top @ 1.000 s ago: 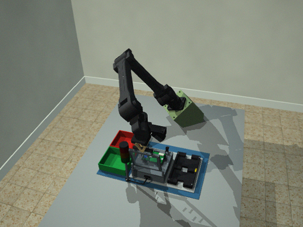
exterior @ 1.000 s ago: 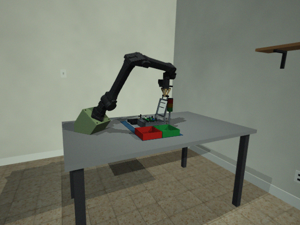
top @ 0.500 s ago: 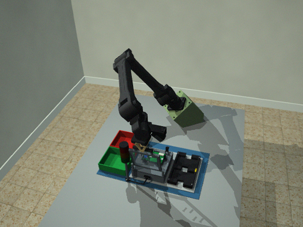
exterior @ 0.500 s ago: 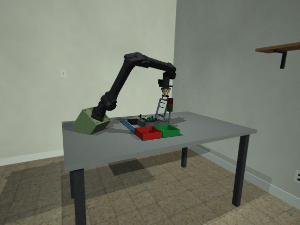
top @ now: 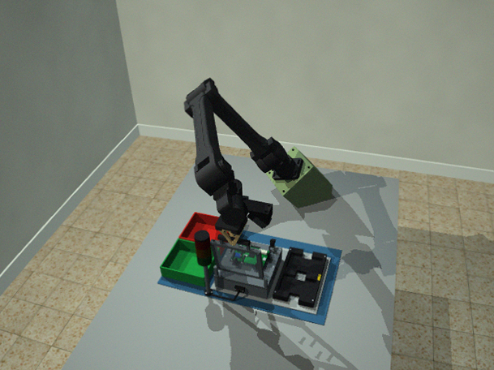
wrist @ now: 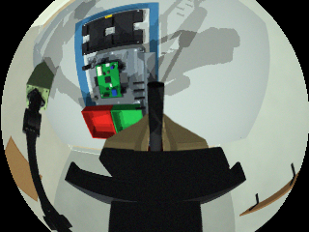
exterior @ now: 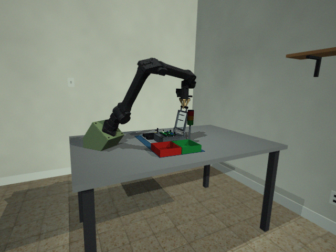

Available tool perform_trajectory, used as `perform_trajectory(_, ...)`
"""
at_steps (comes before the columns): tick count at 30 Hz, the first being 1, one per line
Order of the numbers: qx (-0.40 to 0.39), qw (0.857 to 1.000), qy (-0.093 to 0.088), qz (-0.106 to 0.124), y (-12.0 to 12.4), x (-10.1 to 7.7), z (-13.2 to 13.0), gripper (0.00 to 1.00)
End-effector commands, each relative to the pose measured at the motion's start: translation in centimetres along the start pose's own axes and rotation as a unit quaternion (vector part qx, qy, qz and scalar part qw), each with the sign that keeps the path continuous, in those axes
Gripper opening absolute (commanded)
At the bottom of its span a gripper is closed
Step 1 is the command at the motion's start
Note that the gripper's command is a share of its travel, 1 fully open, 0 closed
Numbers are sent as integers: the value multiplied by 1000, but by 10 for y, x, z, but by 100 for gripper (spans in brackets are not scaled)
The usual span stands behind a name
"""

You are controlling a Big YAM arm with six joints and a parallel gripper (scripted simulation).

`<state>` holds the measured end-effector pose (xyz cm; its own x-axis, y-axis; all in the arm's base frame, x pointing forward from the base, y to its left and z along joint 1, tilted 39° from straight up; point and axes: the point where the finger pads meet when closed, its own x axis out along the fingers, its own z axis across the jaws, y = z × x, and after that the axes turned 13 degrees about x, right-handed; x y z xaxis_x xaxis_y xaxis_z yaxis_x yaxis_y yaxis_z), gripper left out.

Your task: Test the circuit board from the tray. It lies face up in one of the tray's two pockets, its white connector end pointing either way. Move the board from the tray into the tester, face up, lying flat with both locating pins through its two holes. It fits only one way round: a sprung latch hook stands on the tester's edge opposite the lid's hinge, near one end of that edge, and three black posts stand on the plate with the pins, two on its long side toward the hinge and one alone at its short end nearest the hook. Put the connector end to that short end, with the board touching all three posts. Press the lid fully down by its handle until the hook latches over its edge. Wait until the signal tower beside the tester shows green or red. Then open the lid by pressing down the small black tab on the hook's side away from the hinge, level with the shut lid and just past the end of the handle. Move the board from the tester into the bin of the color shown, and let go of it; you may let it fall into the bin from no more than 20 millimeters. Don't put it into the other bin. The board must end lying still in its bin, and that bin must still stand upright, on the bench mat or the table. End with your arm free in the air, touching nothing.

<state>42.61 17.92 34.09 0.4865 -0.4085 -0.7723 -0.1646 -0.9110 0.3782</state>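
The circuit board (top: 250, 260) already lies in the tester (top: 270, 269) beside the emptied tray (top: 301, 278), and the jaws are clamped on the handle (exterior: 183, 109) of the upright lid (exterior: 177, 121), so latching, testing and binning remain.

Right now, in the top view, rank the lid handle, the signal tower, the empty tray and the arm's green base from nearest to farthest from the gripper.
1. Lid handle, clamped in the gripper.
2. Signal tower, just beside it.
3. Tray, beyond the tester.
4. Green base, at the table's far end; these last two are close.
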Motion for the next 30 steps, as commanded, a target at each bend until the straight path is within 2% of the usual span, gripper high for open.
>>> perform_trajectory(1, 2, 1000, 5, -14, 5, -21, 15, 0)
perform_trajectory(22, 2, 1000, 4, -13, 13, -20, 49, 0)
perform_trajectory(30, 2, 1000, 3, -13, 18, -17, 69, 0)
